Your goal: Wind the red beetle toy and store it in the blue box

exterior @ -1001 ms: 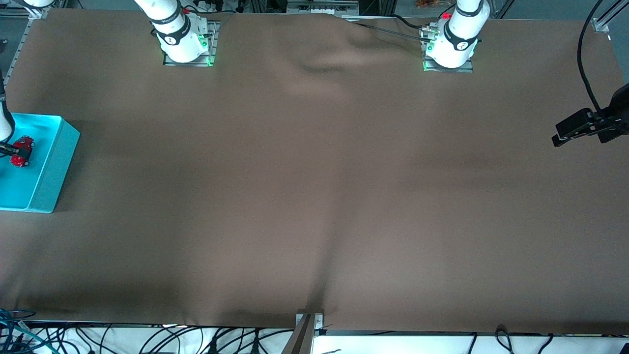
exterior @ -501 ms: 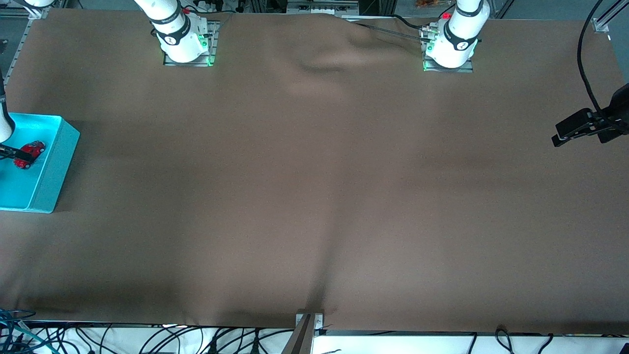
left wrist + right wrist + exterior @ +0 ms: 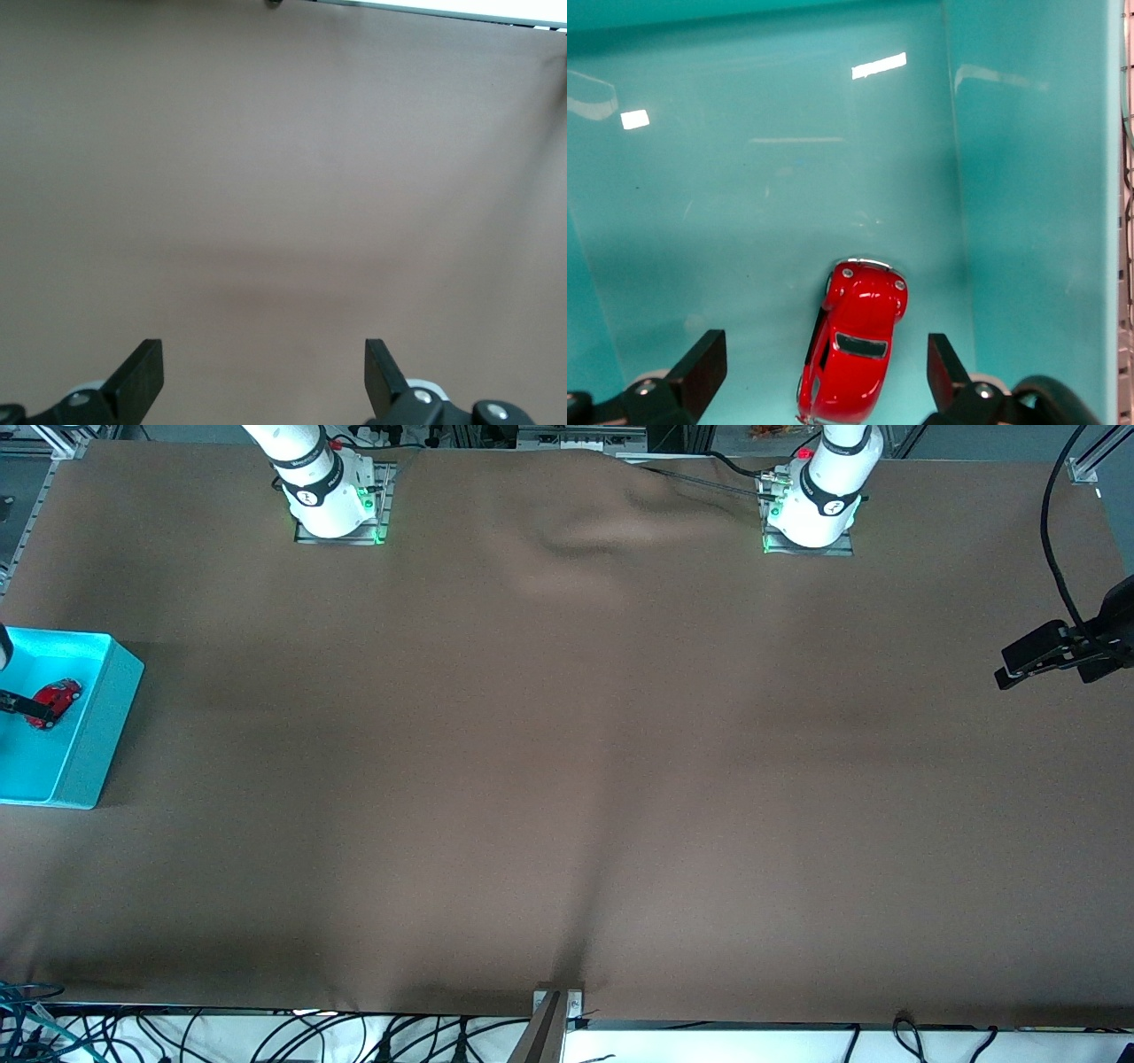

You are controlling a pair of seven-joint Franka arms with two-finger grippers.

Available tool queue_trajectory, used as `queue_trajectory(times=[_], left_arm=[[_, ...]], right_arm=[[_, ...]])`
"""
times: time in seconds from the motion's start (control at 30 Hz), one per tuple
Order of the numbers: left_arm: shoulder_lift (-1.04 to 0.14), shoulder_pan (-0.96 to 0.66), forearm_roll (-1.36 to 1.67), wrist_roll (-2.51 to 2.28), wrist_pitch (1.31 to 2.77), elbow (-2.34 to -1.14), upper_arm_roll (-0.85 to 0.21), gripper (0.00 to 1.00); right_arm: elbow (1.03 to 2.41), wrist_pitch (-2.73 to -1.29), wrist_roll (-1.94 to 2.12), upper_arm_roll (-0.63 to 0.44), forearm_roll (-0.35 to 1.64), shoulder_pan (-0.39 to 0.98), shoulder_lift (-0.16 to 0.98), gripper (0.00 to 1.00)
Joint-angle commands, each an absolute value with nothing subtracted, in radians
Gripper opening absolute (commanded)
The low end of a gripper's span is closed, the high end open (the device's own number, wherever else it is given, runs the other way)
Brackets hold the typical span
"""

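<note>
The red beetle toy (image 3: 55,701) lies on the floor of the blue box (image 3: 96,737) at the right arm's end of the table. In the right wrist view the toy (image 3: 856,341) sits between the fingers of my open right gripper (image 3: 824,372), and neither finger touches it. The box floor (image 3: 788,204) fills most of that view. Only one dark finger (image 3: 25,706) of that gripper shows in the front view, just over the toy. My left gripper (image 3: 1019,662) waits open over bare cloth at the left arm's end, and nothing is between its fingers (image 3: 142,379).
A brown cloth (image 3: 567,762) covers the whole table, with a wrinkle (image 3: 585,540) between the two arm bases. Cables (image 3: 266,1036) hang below the table's edge nearest the front camera. The box wall (image 3: 1028,221) rises close beside the toy.
My right gripper has opened and let go of the toy, which now rests on the box floor. The right arm has lifted a little. The left arm has not moved.
</note>
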State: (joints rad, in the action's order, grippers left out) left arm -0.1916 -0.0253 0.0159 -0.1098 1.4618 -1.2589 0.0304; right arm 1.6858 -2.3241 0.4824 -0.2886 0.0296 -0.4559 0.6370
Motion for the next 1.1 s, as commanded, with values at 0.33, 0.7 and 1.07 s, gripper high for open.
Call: queue_trajectory(times=[0.33, 0.7, 1.07], left_arm=[[-0.184, -0.026, 0.034, -0.101, 1.456, -1.266, 0.035, 1.0], [-0.184, -0.026, 0.035, -0.1, 1.456, -1.266, 0.035, 1.0], [-0.186, -0.026, 0.035, -0.1, 1.456, -1.266, 0.035, 1.0]], right_arm=[[1.684, -2.2, 0.483, -0.27, 0.032, -0.469, 0.546, 1.0], [1.692, -2.151, 0.48, -0.267, 0.032, -0.469, 0.488, 1.0], [1.686, -2.014, 0.48, -0.233, 0.026, -0.469, 0.382, 1.0]])
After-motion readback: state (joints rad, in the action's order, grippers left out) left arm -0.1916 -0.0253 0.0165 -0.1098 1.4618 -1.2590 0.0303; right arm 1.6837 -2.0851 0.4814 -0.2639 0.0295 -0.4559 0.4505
